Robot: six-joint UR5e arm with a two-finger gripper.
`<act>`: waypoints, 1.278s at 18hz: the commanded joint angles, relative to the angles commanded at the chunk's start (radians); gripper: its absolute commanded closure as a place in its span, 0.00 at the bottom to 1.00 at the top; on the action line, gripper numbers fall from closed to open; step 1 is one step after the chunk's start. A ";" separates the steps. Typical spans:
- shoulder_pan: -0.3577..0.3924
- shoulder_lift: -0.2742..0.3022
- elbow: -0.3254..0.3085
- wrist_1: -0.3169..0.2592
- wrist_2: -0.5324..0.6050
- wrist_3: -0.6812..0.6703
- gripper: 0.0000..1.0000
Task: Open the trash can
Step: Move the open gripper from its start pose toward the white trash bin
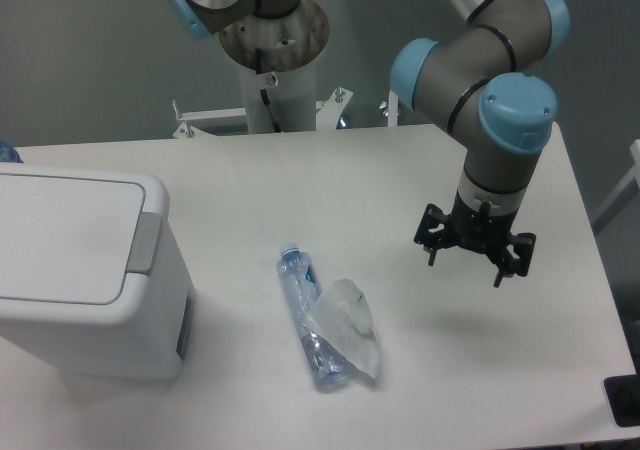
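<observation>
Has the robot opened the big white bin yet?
Not yet. The large white plastic trash can has its flat lid down and its grey push tab untouched. The gripper holds nothing and hangs over the table far to the right. Reaching and pressing the tab is left.

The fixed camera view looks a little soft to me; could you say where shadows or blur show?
Fixed camera: soft overall, mildly blurred; faint shadow on the table beneath the tool; darker shadow under the trash can; the bottle reads hazy.

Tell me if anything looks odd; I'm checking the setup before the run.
A crushed bottle lies on its side mid-table, with a crumpled clear wrapper against it. The trash can looks intact, lid shut.
</observation>
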 joint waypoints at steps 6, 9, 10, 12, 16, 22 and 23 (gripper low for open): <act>0.012 0.003 0.002 -0.008 -0.002 0.000 0.00; 0.011 0.005 0.008 -0.009 0.000 -0.015 0.00; 0.006 0.009 0.005 -0.009 0.002 -0.020 0.00; -0.009 0.018 0.014 -0.009 -0.009 -0.067 0.00; -0.061 0.021 0.069 -0.006 -0.028 -0.192 0.00; -0.123 0.058 0.080 0.055 -0.112 -0.438 0.00; -0.142 0.070 0.077 0.064 -0.132 -0.474 0.00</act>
